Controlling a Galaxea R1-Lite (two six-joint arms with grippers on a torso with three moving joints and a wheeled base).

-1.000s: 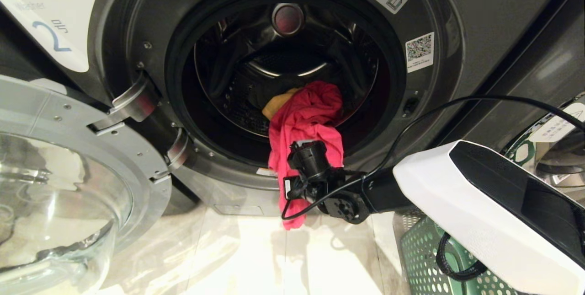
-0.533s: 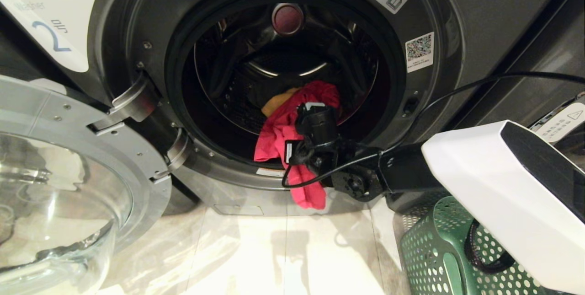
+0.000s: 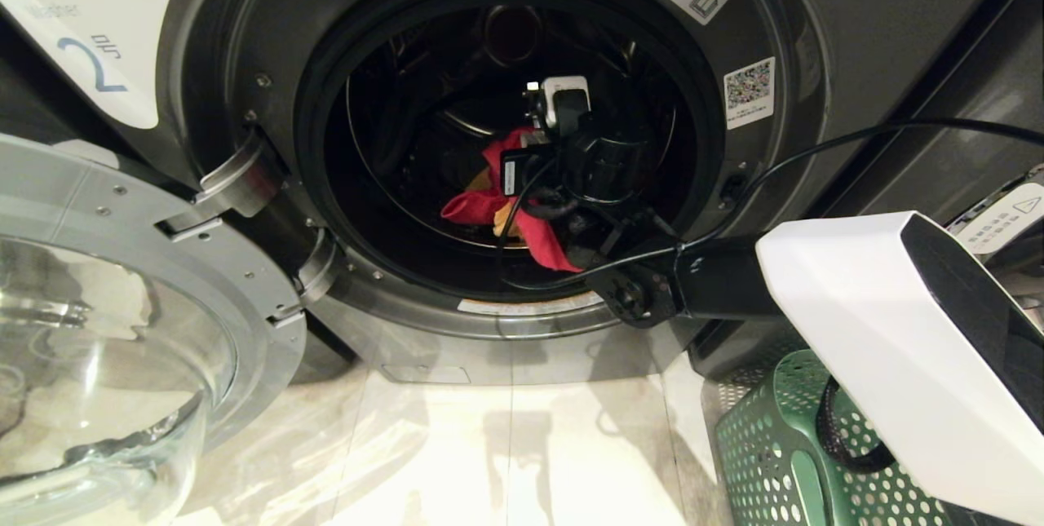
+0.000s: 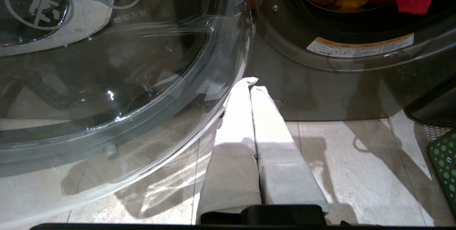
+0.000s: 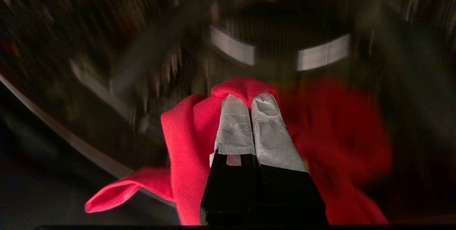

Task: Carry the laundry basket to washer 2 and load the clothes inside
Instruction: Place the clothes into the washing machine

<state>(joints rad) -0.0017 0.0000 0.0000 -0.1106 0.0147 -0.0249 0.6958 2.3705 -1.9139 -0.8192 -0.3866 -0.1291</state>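
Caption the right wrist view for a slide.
Right gripper shut on the red garment, carrying it inside the drum of washer 2.

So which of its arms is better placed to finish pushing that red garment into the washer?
The right. Its right gripper is shut on the red garment, inside the drum of washer 2. The left gripper hangs shut near the floor, beside the open glass door.

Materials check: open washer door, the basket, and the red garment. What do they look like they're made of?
Washer door: clear glass bowl in a matte silvery ring, likely metal or plated plastic; glints and see-through.
Basket: green plastic, moulded round holes.
Red garment: soft knit-looking fabric, folds limply.
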